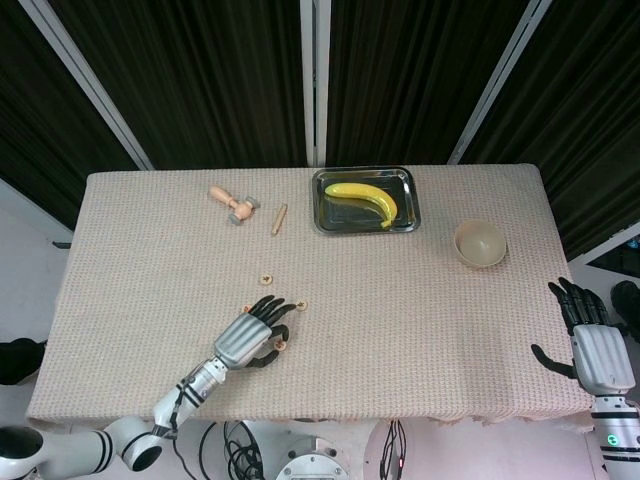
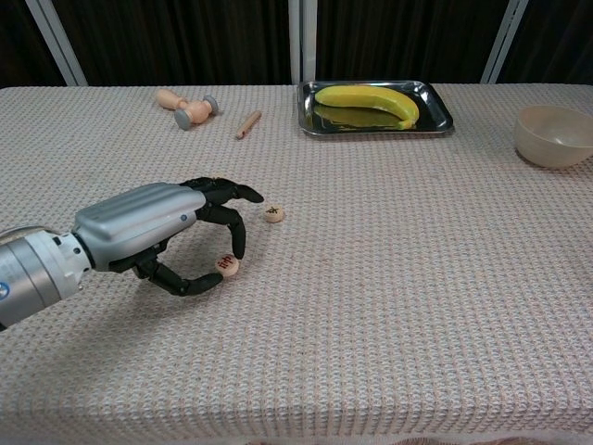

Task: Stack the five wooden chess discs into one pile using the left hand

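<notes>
Wooden chess disc [image 2: 226,265], tilted and pinched between thumb and a finger of the left hand [image 2: 156,225] at lower left of the bench [image 2: 417,278]; second disc [image 2: 273,214] just beyond; right hand [image 1: 598,350] spread, lower right.

Even, bright overhead light; both views sharp. Soft shadow under left hand [image 2: 153,227]. Glare on tray [image 2: 435,116]; backdrop dark.
</notes>
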Available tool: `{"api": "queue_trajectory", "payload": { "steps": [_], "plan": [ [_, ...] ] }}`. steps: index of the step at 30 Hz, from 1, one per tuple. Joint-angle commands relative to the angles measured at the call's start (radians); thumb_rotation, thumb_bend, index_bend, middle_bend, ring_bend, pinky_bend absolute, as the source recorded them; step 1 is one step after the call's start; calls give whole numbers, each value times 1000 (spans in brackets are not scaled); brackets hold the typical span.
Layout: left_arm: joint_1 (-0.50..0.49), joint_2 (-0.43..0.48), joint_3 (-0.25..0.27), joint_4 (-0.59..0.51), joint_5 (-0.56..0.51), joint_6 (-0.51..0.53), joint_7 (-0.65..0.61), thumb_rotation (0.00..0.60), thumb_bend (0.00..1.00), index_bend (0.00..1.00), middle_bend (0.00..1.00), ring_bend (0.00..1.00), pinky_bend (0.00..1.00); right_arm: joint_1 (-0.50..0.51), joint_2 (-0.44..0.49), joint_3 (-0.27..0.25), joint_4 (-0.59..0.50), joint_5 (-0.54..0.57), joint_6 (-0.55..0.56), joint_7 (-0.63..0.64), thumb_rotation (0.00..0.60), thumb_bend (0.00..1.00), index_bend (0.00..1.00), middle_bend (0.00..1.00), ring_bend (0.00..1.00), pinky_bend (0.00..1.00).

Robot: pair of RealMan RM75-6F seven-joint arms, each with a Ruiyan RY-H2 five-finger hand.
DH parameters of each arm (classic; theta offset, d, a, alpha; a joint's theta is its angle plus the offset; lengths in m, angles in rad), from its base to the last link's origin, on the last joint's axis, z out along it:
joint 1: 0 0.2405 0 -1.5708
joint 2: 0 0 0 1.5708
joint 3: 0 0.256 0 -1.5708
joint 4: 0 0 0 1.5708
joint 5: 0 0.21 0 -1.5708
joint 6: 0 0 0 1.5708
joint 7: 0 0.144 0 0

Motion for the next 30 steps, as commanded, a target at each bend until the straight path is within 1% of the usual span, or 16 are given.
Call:
{"api": "queue_trajectory", "payload": {
  "steps": [1, 9, 12, 15, 21, 24, 30],
  "plan": [
    [1, 5, -2, -4, 0, 4, 0, 600, 349, 462, 70, 0, 0, 0, -1, 0, 1, 1, -1, 0, 600, 162, 0, 0, 0, 0],
    [2, 16, -6, -11, 1, 14, 5, 600, 348, 501, 74, 0, 0, 2, -2, 0, 2, 2, -4, -2, 600, 162, 0, 0, 0, 0],
    [0, 34, -23, -20, 1, 30, 15, 600, 348, 501, 76, 0, 0, 1, -1, 1, 2, 1, -1, 0, 600, 162, 0, 0, 0, 0],
    [-3, 73, -42, -43, -11, 36, 40, 600, 349, 501, 77, 0, 0, 0, -1, 0, 3, 0, 0, 2, 600, 162, 0, 0, 0, 0],
    [-10, 151, -81, -88, -75, 2, 72, 600, 349, 501, 77, 0, 0, 1, -2, 0, 2, 1, -2, 1, 600, 162, 0, 0, 0, 0],
    [-14, 163, -91, -79, -99, -15, 71, 600, 349, 501, 77, 0, 0, 1, -3, 0, 1, 0, -1, -3, 600, 162, 0, 0, 0, 0],
    [-17, 155, -89, -49, -127, -45, 53, 600, 349, 495, 77, 0, 0, 0, -4, 0, 0, 2, 0, -9, 600, 162, 0, 0, 0, 0]
  ]
}}
